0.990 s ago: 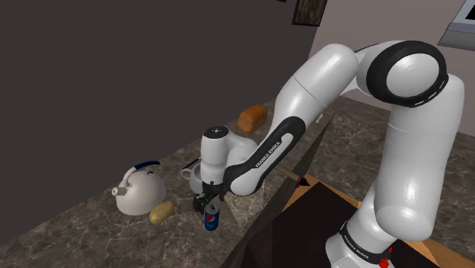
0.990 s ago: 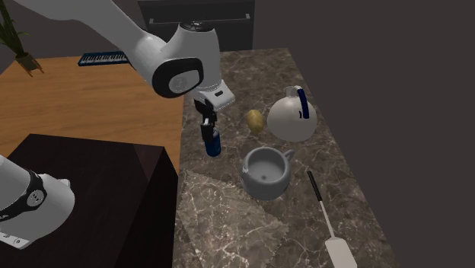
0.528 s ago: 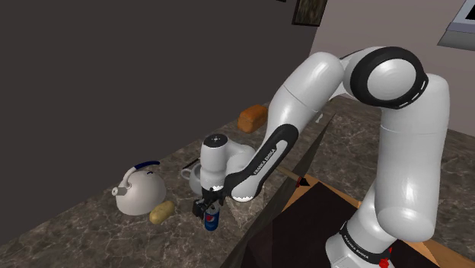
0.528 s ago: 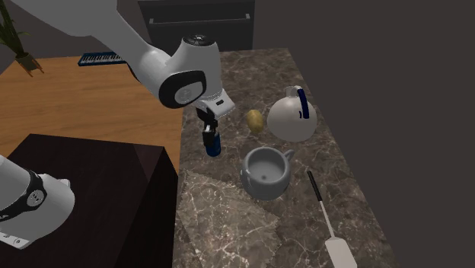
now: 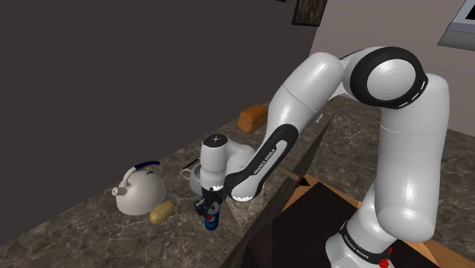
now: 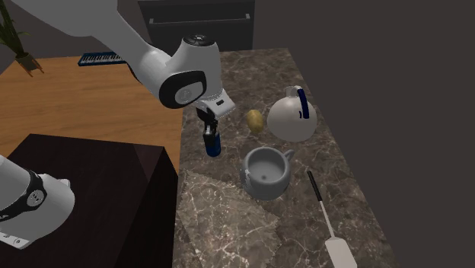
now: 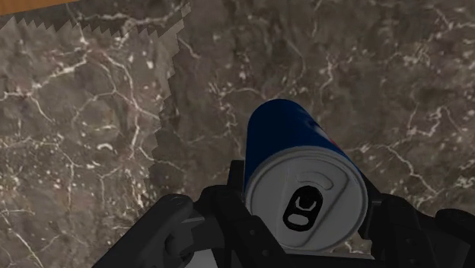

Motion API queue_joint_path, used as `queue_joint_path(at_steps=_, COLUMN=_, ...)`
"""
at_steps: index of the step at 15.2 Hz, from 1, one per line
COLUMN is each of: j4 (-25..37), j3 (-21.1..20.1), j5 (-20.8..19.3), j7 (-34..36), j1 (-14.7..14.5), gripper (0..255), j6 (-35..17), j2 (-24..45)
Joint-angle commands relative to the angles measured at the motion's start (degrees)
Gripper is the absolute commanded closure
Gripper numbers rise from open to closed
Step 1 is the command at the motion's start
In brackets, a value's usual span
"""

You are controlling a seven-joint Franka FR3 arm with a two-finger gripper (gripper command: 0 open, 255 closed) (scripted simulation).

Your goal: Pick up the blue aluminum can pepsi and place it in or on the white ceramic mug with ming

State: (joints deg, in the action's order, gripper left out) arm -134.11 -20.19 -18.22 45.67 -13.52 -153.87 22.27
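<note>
The dark marbled desk [image 6: 251, 228] carries a pale mug [image 6: 263, 188], upright and near the blue can [image 6: 212, 145] without touching it. The tool [image 6: 208, 131] sits over the can, which stands upright on the desk. Its two fingers are closed against the can's sides.

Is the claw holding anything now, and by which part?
The blue cylindrical can with a silver top, clasped by the black claw on both sides just below its rim.
</note>
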Motion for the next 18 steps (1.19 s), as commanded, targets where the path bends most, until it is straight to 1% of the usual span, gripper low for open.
queue_joint_path(at_steps=1, j4=0.0, j3=0.0, j5=0.0, j7=0.0, j1=0.0, gripper=255, j6=0.0, j2=0.0)
queue_joint_path(at_steps=7, j4=0.0, j3=0.0, j5=0.0, j7=0.0, j1=0.0, gripper=255, j6=0.0, j2=0.1)
queue_joint_path(at_steps=18, j4=-0.9, j3=-4.5, j5=6.9, j7=-5.0, j1=3.2, gripper=255, j6=6.9, j2=-8.3)
